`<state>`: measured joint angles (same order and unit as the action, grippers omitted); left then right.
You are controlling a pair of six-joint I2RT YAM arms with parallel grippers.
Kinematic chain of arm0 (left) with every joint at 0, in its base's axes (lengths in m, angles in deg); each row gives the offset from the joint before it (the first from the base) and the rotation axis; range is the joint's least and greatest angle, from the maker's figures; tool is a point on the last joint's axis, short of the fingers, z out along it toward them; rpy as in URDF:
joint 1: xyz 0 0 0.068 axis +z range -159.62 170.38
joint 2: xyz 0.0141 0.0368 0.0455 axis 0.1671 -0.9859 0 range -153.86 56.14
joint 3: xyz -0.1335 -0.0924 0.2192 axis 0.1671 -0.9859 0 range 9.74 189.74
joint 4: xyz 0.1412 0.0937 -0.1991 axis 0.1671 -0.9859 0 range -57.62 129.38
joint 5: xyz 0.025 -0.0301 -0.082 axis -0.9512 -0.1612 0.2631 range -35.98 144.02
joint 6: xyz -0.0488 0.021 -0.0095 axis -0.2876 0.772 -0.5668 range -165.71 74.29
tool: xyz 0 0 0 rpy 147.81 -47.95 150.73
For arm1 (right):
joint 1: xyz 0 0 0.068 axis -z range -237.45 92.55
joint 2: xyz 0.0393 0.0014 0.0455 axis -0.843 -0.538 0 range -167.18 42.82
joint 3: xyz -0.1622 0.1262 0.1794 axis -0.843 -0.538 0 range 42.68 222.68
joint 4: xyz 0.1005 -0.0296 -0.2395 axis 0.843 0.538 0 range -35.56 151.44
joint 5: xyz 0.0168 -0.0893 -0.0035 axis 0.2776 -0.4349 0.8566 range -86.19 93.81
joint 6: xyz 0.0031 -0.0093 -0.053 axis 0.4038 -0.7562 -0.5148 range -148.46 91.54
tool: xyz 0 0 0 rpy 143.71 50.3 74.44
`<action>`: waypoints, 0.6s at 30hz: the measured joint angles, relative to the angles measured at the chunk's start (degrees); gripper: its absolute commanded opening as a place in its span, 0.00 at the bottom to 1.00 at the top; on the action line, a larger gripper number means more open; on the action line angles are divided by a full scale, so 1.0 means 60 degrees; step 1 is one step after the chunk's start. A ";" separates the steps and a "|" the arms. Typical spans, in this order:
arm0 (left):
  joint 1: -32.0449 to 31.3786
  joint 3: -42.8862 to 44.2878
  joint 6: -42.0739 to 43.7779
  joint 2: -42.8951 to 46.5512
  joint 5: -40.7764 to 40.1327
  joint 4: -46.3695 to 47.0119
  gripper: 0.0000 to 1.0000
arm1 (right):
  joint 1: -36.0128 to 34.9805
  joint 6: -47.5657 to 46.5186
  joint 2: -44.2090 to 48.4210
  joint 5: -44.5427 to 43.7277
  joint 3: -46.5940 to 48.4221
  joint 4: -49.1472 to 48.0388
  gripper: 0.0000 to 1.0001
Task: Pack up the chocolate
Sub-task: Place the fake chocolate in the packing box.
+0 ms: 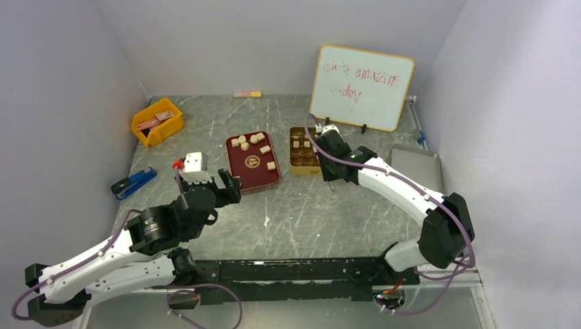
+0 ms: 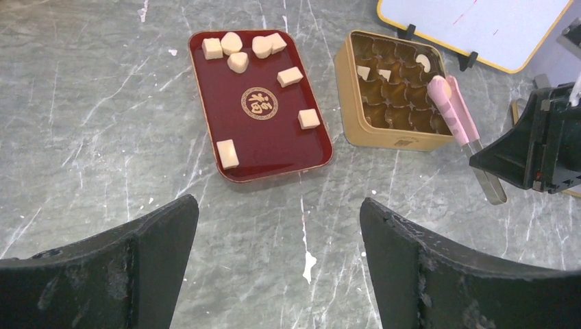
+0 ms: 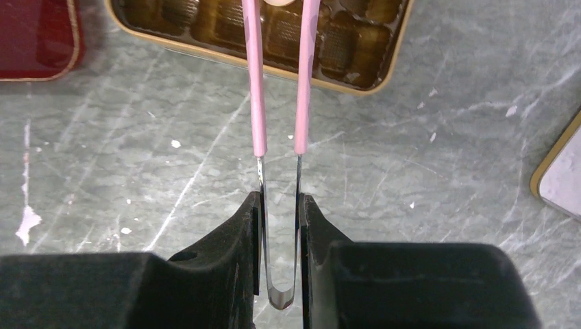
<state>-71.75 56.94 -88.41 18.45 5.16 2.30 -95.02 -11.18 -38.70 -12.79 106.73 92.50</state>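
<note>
Chocolate [image 2: 309, 118] is seen as small pale tan pieces with smooth matte faces. Some are squared blocks and some are rounded or heart-like. Eight of them are spread over the dark red tray [image 2: 274, 147]: five are clustered at its far end and three lie apart along its middle and near end. A few more are seated in the pleated gold cups at the far side of the gold tin [image 2: 373, 133], which stands just right of the tray. No stray piece is left on the grey table [image 1: 322, 212]. Most pieces are too compact for a long axis to be made out. The oblong block at the tray's near left corner is laid with its long side roughly along the tray's length, and the two blocks beyond it on the right are turned askew. All are lying flat. The right gripper [image 3: 279, 233] is clamped on the metal bend of the pink-sleeved tongs [image 3: 257, 103], whose arms are stretched away from it over the tin's near wall. A pale piece of chocolate appears to be pinched between their tips above the cups, though only its edge is shown in the right wrist view. The left gripper [image 2: 277, 205] is held above the bare table short of the tray, its fingers spread wide with nothing between them.
</note>
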 measured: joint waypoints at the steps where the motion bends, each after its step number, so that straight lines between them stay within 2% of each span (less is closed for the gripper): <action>1: 0.0000 0.0000 0.0000 0.0018 0.0000 0.0000 0.92 | 0.0080 0.0022 0.0004 0.0000 -0.0091 0.0011 0.02; 18: 0.0000 0.0000 0.0004 0.0131 0.0000 -0.0004 0.92 | 0.0707 0.0113 0.0240 0.0113 -0.0841 0.0026 0.02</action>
<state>-71.75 56.94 -88.39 19.23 5.16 2.27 -90.78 -10.50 -37.25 -12.11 101.68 92.65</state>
